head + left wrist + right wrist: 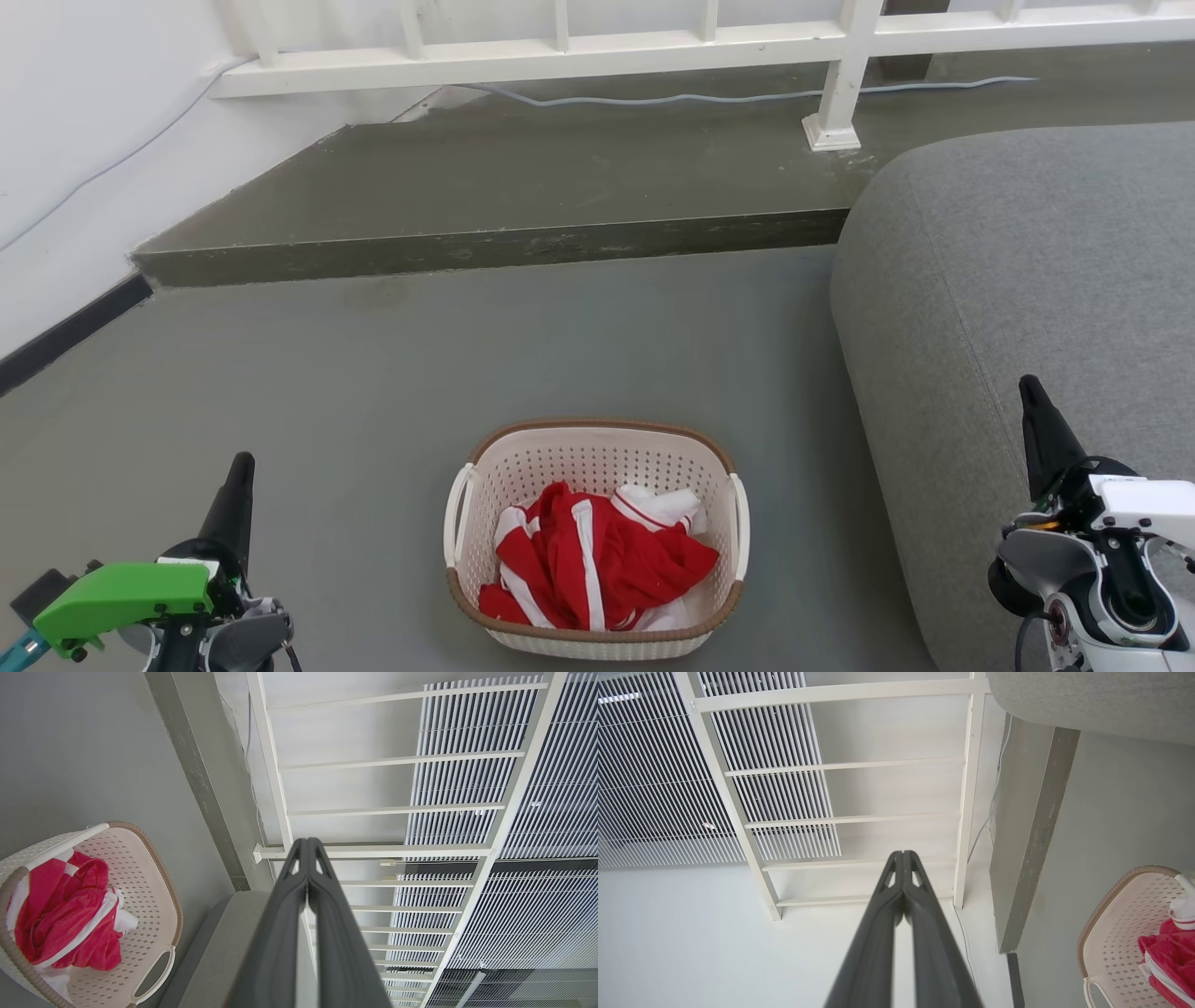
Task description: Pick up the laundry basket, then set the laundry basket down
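Pickup not yet begun: laundry basket (597,459) on the floor (373,373) between two empty grippers

Grey floor is spread ahead of both sets of fingertips. A grey upholstered seat (1027,261) is found close to the right gripper (1033,397), reaching from behind it to well ahead of it. A raised dark step (523,177) is laid across the far side, well ahead of both grippers, and a white railing (653,42) is mounted beyond it.

The laundry basket is set upright on the floor between the left gripper (239,476) and the right gripper, apart from both and touched by neither. In the left wrist view it is seen off to one side of the left gripper (307,845), its perforated wall (140,877) and one white handle (152,970) turned toward the camera. In the right wrist view its brown-trimmed end (1120,919) is caught to the side of the right gripper (903,857).

A red-and-white garment (588,560) is heaped inside the basket, below its rim.

On each gripper the two dark fingers are pressed together along their length, nothing is held between them, and the tips are pointed toward the railing.

A pale cable (700,96) is run along the step, near the foot of the railing.
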